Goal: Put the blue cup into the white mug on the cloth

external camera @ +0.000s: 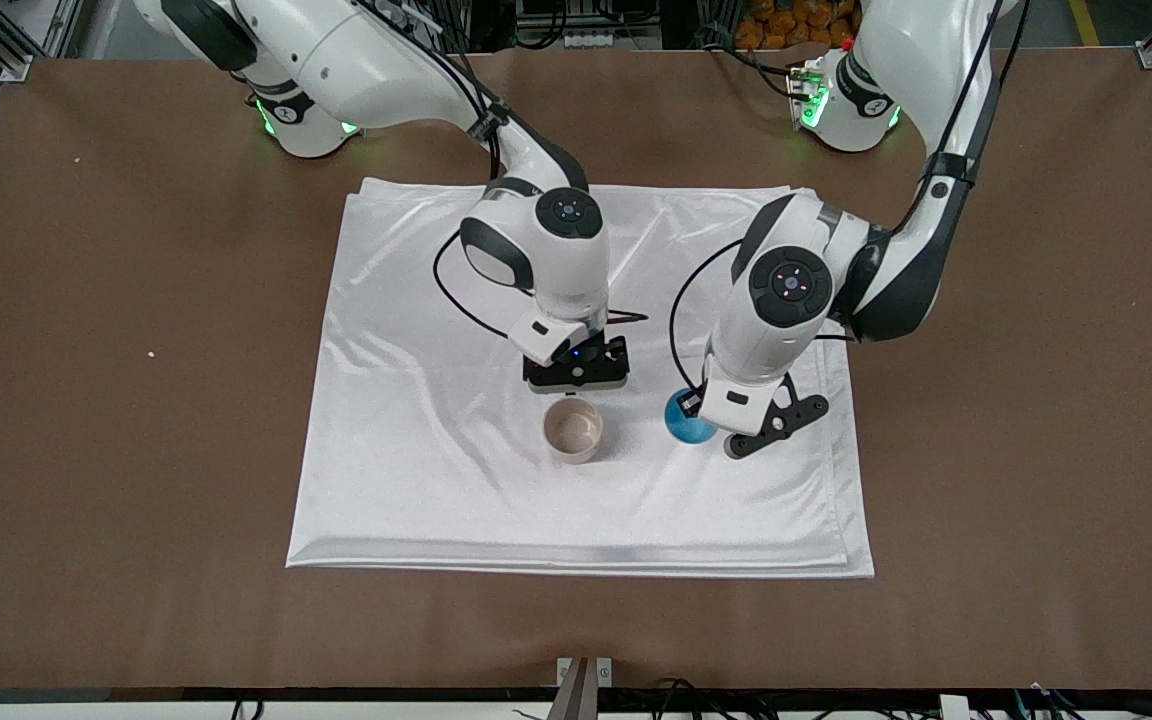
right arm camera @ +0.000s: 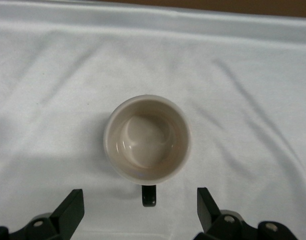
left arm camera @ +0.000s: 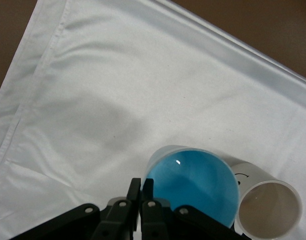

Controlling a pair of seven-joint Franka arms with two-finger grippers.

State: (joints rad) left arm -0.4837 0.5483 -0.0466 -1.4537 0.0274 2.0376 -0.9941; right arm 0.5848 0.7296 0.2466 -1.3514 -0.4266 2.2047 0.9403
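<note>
The white mug stands upright on the cloth, its dark handle pointing toward the right arm's base. My right gripper hangs open just over the handle side of the mug, one finger on each side of the handle and touching nothing. The blue cup is beside the mug, toward the left arm's end of the cloth. My left gripper is shut on the rim of the blue cup. The white mug shows next to it.
The cloth lies in folded layers on the brown table, with soft wrinkles around both cups. Bare table surrounds it on every side. Both arm bases stand along the table edge farthest from the front camera.
</note>
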